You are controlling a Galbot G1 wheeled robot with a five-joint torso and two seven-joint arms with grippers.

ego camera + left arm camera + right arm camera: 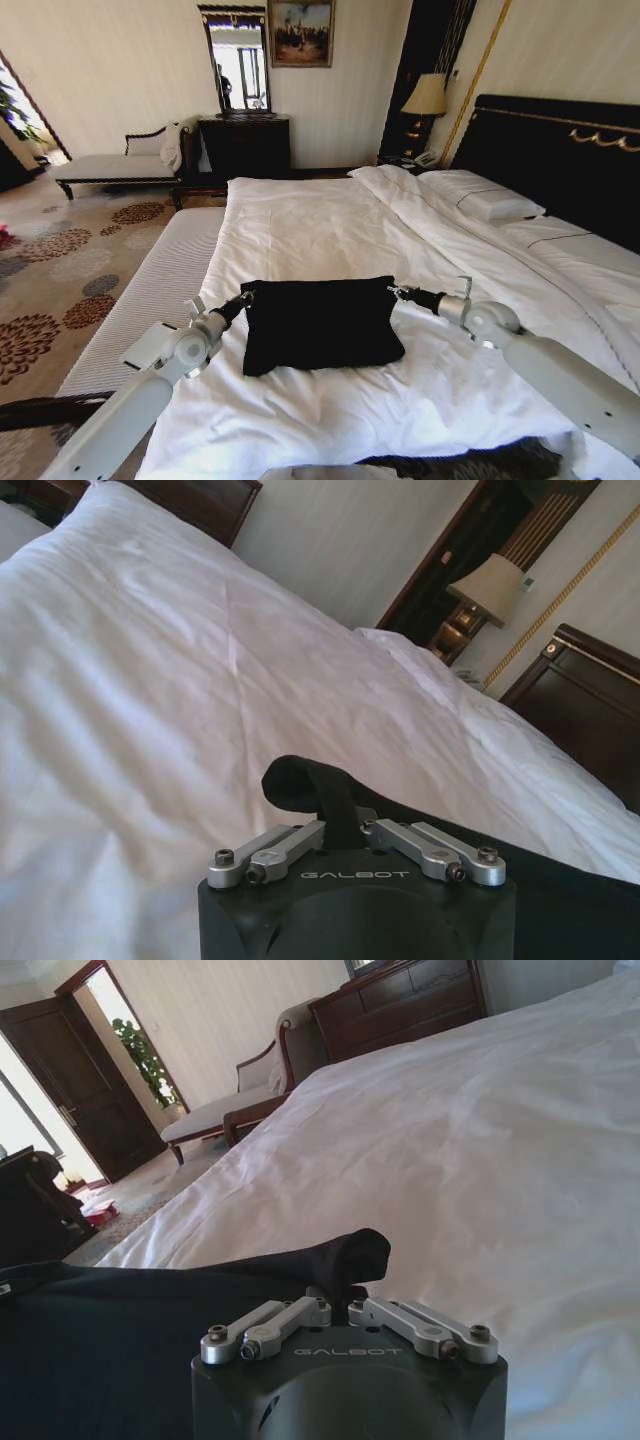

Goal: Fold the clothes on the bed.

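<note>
The clothes, a black T-shirt (318,322), hang in a rough rectangle between my grippers over the white duvet of the bed (330,225). My left gripper (244,297) is shut on the shirt's far left corner, and a pinched fold of black cloth (305,785) sticks up past its fingers. At the far right corner my right gripper (394,291) is shut on the shirt too, a bunched black tip (350,1255) poking out between its fingers. The rest of the shirt (110,1330) hangs stretched between the two grippers.
White pillows (480,195) lie against the dark headboard (560,150) at right. A lamp (427,97) stands on the nightstand beyond. A dark dresser (245,145) and a pale chaise (115,165) line the far wall. Patterned carpet (60,270) runs along the bed's left side.
</note>
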